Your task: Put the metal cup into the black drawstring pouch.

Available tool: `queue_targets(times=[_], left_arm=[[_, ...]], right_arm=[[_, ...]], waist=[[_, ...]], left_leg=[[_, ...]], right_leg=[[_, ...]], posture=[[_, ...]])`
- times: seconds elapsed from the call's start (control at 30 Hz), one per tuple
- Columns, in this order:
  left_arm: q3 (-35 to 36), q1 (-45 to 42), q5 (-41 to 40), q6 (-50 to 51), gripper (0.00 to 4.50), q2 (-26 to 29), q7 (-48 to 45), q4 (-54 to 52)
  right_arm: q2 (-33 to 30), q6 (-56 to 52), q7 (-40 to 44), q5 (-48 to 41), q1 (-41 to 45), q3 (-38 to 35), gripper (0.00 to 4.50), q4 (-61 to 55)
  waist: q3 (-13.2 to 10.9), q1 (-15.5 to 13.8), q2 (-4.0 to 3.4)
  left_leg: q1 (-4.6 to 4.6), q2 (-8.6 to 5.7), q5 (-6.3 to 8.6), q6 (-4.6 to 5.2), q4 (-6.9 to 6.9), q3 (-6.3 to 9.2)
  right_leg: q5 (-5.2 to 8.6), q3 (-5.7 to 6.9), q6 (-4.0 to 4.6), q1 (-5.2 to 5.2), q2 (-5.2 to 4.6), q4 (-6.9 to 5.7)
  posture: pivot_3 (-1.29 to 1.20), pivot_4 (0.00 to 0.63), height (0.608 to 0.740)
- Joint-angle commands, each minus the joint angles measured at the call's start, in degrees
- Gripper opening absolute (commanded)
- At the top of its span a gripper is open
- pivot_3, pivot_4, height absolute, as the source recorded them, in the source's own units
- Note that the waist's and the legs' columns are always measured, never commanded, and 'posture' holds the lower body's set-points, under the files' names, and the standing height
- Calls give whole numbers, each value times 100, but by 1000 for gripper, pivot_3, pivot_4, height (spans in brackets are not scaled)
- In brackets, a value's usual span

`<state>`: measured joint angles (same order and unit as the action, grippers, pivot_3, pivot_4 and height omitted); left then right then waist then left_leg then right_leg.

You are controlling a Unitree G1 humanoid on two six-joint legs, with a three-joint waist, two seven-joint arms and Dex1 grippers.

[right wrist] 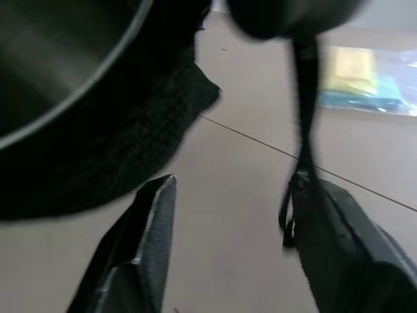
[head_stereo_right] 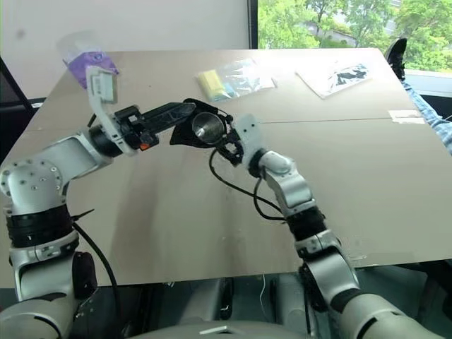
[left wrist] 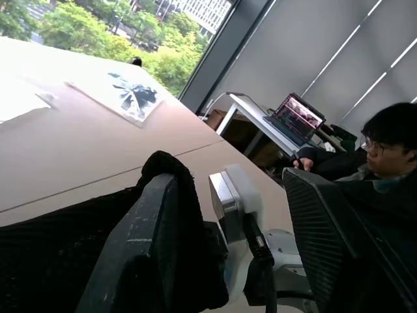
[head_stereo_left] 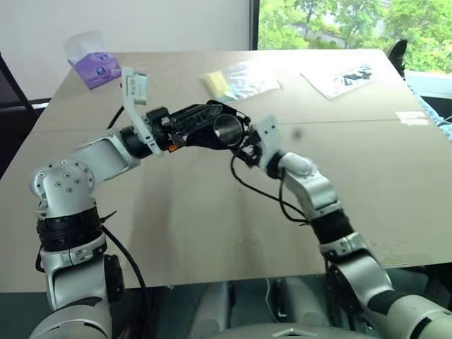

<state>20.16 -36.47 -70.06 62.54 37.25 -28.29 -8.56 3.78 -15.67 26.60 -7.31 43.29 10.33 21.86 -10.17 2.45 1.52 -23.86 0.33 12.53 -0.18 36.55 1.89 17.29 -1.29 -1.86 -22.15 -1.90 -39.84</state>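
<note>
Right gripper (right wrist: 238, 189): two flat black fingers spread, bare table between them, holding nothing. A thin black cord (right wrist: 303, 117) hangs down beside one finger; can't tell if it touches. Just past the fingertips, in the upper left of the right wrist view, is the metal cup (right wrist: 52, 52): a smooth steel inside and a bright thin rim, with its open end turned toward this gripper. It sits mouth-out inside the black drawstring pouch (right wrist: 130, 130), a soft, matte, coarse-weave fabric that sags under the cup.

Left gripper (left wrist: 231, 179): fingers wide apart. Pouch fabric is draped over one finger (left wrist: 140, 248) and the other finger (left wrist: 332, 241) is bare, so the pouch hangs on that one finger and is not pinched. Both grippers meet above the table, centre of the left eye view, slightly above the middle, with the pouch and cup off the surface.

The table (head_stereo_left: 176, 226) is flat, tan and matte, with a thin seam line across it. In the upper left is a purple tissue pack (head_stereo_left: 97, 67) in crinkly clear wrap. At upper centre is a clear plastic bag (head_stereo_left: 236, 81) with a yellow block inside. In the upper right is a flat printed sheet (head_stereo_left: 339, 79) with a dark pattern.

On the right of the left wrist view a person (left wrist: 391, 150) sits in dark clothing, with an open laptop (left wrist: 296, 117) on a white desk behind.
</note>
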Motion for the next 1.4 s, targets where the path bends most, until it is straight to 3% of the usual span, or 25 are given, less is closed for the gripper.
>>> queue_targets(times=[0.03, 0.07, 0.1, 0.47, 0.73, 1.0, 1.4], left_arm=[[239, -84, -305, 39, 2512, 135, 200, -323], [284, -35, -377, 53, 2512, 149, 281, -374], [323, 28, -435, 61, 2512, 162, 347, -433], [447, 516, -805, -117, 2512, 161, 786, -715], [418, 863, -656, -498, 2512, -79, 855, -669], [285, 1059, -525, -795, 2512, -350, 882, -651], [275, 1080, -532, -915, 2512, -485, 918, -566]], right_arm=[[119, 386, 42, -121, 252, -194, 842, 251], [121, 426, 62, -124, 255, -202, 233, 265], [116, 447, 86, -126, 236, -205, 50, 244], [-315, 402, -68, 221, -179, -87, 50, -513], [-958, 310, -833, 956, -240, -195, 50, -1287], [-1489, 214, -931, 1414, -56, -135, 50, -1799], [-1481, -397, -497, 1004, -702, -185, 50, -2389]], waist=[[0, -17, 0], [0, -24, 1], [0, -24, 0], [0, -17, 0], [1, -26, 1], [0, -18, 1], [2, -26, 2]], left_leg=[[0, 0, 0, 0, 0, 0], [-1, -2, 0, 0, 1, 1], [-1, -3, 0, 1, 1, 1], [-2, -3, 0, 1, 1, 3], [-2, -3, 0, 0, 1, 1], [-2, -2, 0, 0, 1, -1], [-2, -3, 0, 1, 2, -2]], right_leg=[[0, 0, 0, 0, -1, 0], [0, 0, 0, 1, -3, 1], [0, 0, 0, 1, -4, 1], [0, -7, 0, 1, -6, 0], [0, -8, 0, 1, -6, 1], [0, -14, 0, 1, -4, -1], [0, -15, 0, 2, -5, 0]], posture=[[0, 150, 740], [0, 150, 740], [0, 150, 740], [0, 150, 740], [0, 150, 740], [0, 150, 740], [0, 150, 740]])
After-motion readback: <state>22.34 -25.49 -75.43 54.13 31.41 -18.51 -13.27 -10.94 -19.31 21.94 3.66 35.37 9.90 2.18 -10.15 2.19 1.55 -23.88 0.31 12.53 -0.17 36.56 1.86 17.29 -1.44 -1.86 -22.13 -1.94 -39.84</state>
